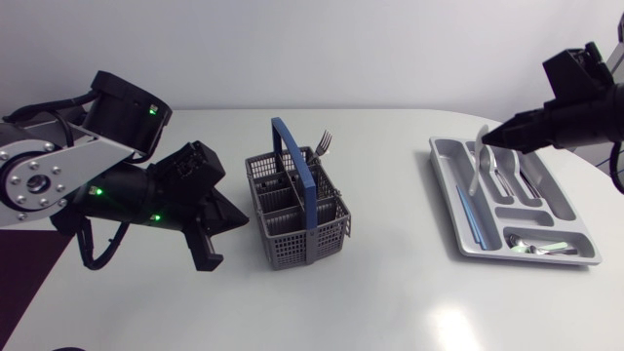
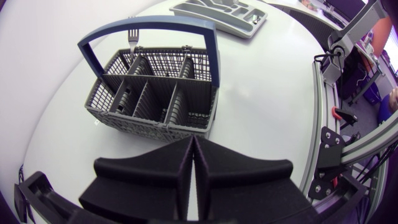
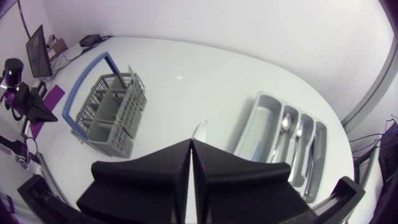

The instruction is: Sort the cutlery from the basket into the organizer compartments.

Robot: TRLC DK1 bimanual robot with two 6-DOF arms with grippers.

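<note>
White tabletop [image 1: 370,302] is carrying two task things, well apart: a grey basket [image 1: 297,210] with a blue handle near the middle, and a silver-grey organizer [image 1: 468,222] toward my right side.

Right gripper [image 1: 492,136] is hovering over the organizer's far end. Its jaws are clenching a slim pale piece of cutlery [image 1: 475,171], which is hanging down over the long compartments. In the right wrist view only its thin tip is poking out ahead of the closed jaws. It is possibly a knife, but I cannot tell for sure.

Organizer is already holding spoons [image 1: 502,168] in its middle long compartments and some small pieces in the cross compartment at the near end. The widest long compartment is holding something thin and blue.

Left gripper [image 1: 232,216] is sitting just beside the basket, jaws pressed together on nothing. A fork [image 1: 324,143] is standing upright in a far compartment of the basket, tines up. No other cutlery is showing there.

Judgement: the placing step is in hand. The next move is calling for turning the piece along a long compartment that suits it, lowering it close to the floor, then releasing. After that the fork is remaining. The handle is arching over the basket, so any reach is needing to come in beside it.
</note>
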